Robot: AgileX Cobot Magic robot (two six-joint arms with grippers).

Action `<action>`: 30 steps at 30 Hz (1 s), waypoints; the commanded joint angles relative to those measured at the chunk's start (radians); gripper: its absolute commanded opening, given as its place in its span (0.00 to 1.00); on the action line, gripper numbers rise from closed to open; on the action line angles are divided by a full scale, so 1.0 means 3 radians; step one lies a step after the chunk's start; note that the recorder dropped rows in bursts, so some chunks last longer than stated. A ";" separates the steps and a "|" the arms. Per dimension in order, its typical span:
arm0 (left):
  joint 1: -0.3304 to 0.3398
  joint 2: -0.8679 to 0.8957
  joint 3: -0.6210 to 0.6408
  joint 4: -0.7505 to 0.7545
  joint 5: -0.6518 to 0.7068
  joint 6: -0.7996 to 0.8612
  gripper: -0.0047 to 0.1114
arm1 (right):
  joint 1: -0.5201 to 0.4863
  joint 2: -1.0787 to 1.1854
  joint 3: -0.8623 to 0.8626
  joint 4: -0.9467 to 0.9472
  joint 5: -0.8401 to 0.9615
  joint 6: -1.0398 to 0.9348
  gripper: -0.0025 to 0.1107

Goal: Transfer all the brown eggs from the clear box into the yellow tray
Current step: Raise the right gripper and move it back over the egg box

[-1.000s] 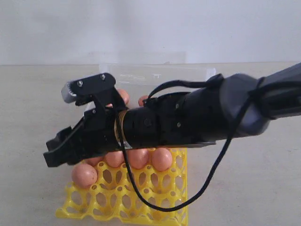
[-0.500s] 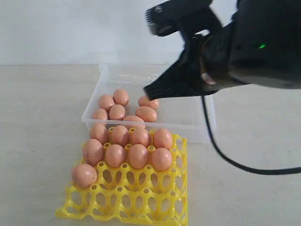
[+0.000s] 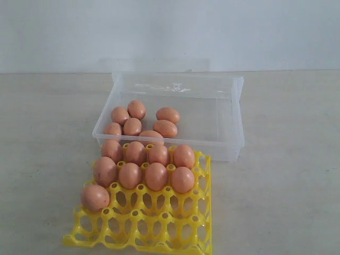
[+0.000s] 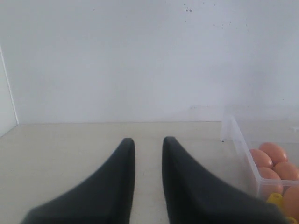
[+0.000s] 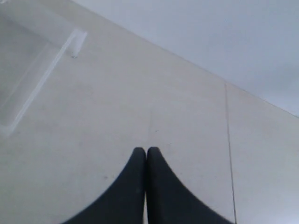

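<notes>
Nearest on the table [image 3: 42, 159], the yellow tray [image 3: 159, 234] holds nine brown eggs [image 3: 156, 176]: four in its far row, four in the next row, and one alone at the left of the third. The cups nearer than that are empty. Just beyond the tray, the clear box [image 3: 234, 143] holds seven more eggs, clustered in its left half. I judge the job a little over half done, with seven left to move.

Neither arm shows in the exterior view. The left gripper [image 4: 145, 140] is open and empty, with the box's corner in its camera's sight. The right gripper [image 5: 146, 150] is closed on nothing, over bare table. The nearest egg in the box is partly hidden behind the box wall and the tray's eggs.
</notes>
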 commanded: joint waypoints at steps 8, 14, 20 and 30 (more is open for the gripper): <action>-0.0030 -0.0006 0.0013 0.0006 -0.0007 -0.0015 0.23 | -0.0950 -0.0032 0.0015 0.0967 -0.2506 0.0516 0.02; -0.0030 -0.0006 0.0013 0.0006 -0.0007 -0.0015 0.23 | -0.1267 0.0223 0.0015 0.2103 -0.2786 -0.0002 0.02; -0.0030 -0.0006 0.0013 0.0006 -0.0007 -0.0015 0.23 | -0.1364 0.0689 0.0002 0.3178 -0.3094 -0.1174 0.02; -0.0030 -0.0006 0.0013 0.0006 -0.0008 -0.0015 0.23 | -0.1364 0.1839 -0.0148 0.4542 -0.2628 -0.3370 0.02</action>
